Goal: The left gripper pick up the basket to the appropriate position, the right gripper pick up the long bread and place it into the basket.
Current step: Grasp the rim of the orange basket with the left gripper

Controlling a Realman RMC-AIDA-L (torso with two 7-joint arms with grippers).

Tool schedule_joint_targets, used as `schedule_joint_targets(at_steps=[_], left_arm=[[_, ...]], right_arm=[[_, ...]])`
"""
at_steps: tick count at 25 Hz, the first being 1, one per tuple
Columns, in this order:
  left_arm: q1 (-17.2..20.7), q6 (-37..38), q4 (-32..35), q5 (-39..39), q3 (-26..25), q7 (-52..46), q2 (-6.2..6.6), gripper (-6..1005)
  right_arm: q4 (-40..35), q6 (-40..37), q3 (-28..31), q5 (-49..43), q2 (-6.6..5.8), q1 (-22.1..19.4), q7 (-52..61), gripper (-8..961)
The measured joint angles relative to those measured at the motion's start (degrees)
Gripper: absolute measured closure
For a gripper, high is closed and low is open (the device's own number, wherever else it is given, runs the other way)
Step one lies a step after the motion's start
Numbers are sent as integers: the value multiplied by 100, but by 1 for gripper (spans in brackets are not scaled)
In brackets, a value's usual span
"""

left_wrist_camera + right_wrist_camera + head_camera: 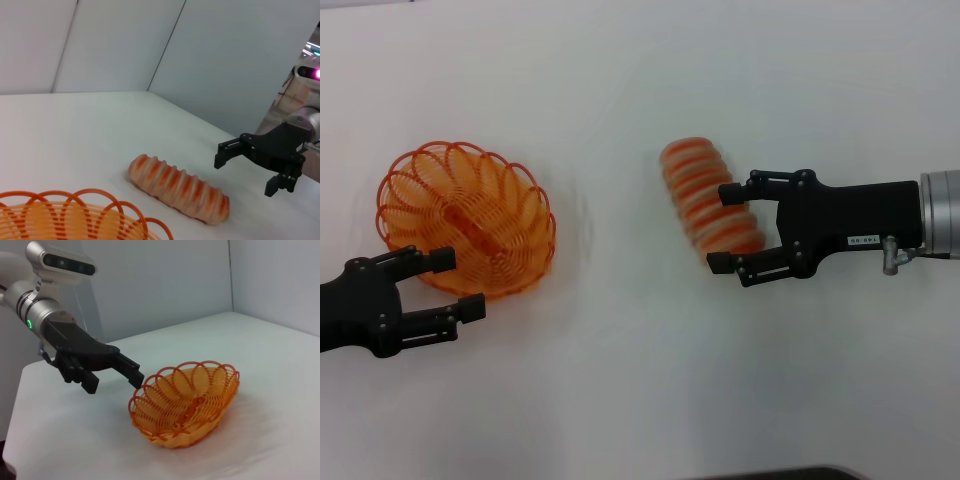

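at the basket (466, 221) rim the left gripper (448, 284) gapes; the head and left wrist views show the open right gripper (721, 227) beside the long bread (708, 195)

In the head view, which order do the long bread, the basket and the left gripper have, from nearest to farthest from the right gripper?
1. Long bread: beside the open fingers of the right gripper, centre-right.
2. Basket: on the table's left side.
3. Left gripper: open at the basket's near rim, far left, slightly beyond it.
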Motion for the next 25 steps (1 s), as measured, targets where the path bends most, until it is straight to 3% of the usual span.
schedule_joint_targets(at_steps=[9,14,20,25], left_arm=[[-26,34,7,-3,-80,-8,4,142],[-141,171,-11,-3,-288,-438,75,142],[-374,552,-15,-3,-1080,-981,160,143],[-601,350,-102,-2,-1633,-1653,281,143]], right_arm=[[-16,4,1,0,0,0,4,13],[-27,-1,11,3,0,-1,6,14],[-34,-33,66,7,0,-1,6,15],[-39,-44,70,10,0,-1,14,16]])
